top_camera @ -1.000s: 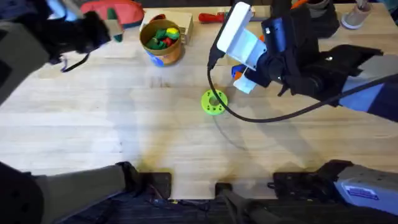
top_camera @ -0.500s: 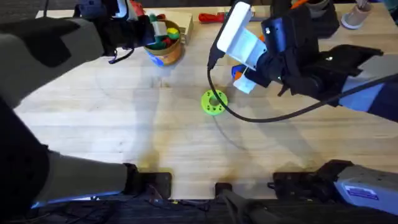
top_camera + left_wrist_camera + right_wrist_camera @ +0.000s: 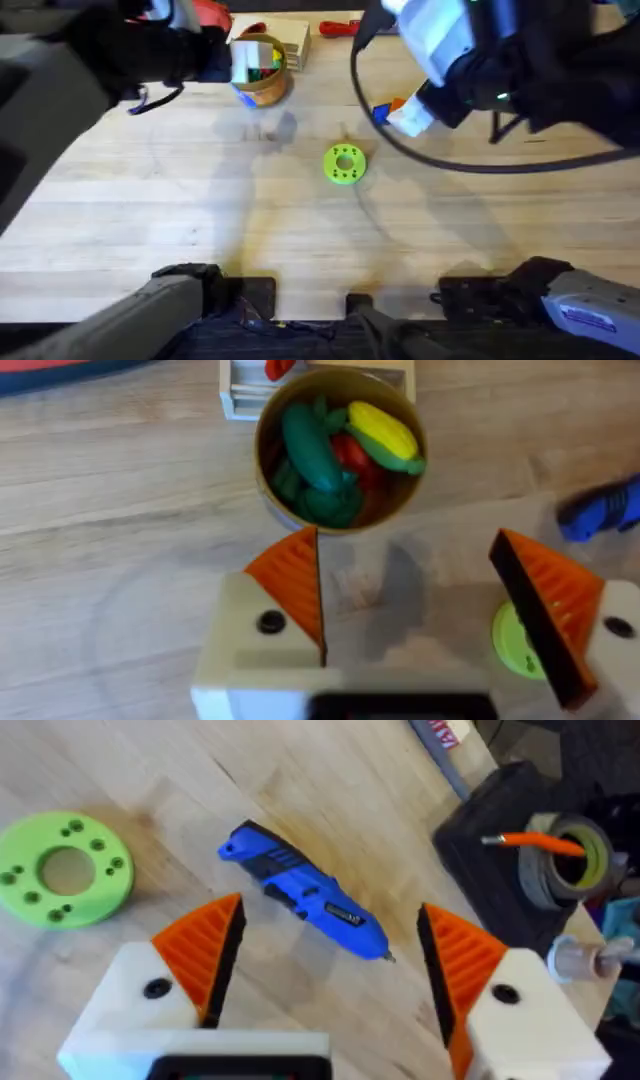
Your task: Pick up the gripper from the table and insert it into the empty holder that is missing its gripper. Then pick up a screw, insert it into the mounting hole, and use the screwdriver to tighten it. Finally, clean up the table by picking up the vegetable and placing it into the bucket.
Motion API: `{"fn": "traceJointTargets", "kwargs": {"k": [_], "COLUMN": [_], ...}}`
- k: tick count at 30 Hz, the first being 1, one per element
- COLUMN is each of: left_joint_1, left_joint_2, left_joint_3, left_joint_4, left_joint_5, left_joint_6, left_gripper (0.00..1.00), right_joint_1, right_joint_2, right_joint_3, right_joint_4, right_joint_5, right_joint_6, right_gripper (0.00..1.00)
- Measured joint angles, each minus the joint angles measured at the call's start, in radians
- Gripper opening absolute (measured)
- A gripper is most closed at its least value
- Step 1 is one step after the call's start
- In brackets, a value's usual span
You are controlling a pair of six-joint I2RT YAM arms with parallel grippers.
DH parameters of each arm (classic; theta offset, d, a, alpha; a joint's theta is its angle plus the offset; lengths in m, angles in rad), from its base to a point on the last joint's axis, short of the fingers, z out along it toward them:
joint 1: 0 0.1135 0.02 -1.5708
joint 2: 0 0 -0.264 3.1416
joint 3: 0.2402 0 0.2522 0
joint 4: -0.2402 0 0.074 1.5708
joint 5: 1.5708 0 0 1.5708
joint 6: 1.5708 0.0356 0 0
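Since the vegetable (image 3: 310,452) already lies in the bucket (image 3: 258,68) at the far left, cleanup looks finished; the left end effector (image 3: 430,615) hangs over it, spread wide and empty. At right, the right end effector (image 3: 330,970), wide open above the screwdriver (image 3: 305,905), has lifted from a second ago.

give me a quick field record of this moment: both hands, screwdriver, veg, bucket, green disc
left hand: open, empty, above the table next to the bucket
right hand: open, empty, over the screwdriver
screwdriver: blue, lying flat on the table, untouched
vegetable: dark green, inside the bucket with a yellow and a red toy
bucket: upright near the table's far edge
green disc: flat on the table, mid-table
table: light wood
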Motion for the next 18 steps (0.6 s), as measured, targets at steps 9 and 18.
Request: {"fn": "traceJointTargets", "kwargs": {"k": [9,18], "left_joint_1": [0.0,0.0], "left_joint_2": [-0.427,-0.691], "left_joint_3": [0.014,0.015], "left_joint_4": [-0.445,-0.657], "left_joint_5": [-0.001,-0.002], "left_joint_6": [0.209,0.288], "left_gripper": [0.988,0.987], "right_joint_1": [0.0,0.0], "right_joint_2": [-0.148,-0.294], "right_joint_3": [0.146,0.146], "right_joint_4": [-0.367,-0.535], "right_joint_5": [0.0,-0.001], "right_joint_6": [0.226,0.491], "right_gripper": [0.991,0.991]}}
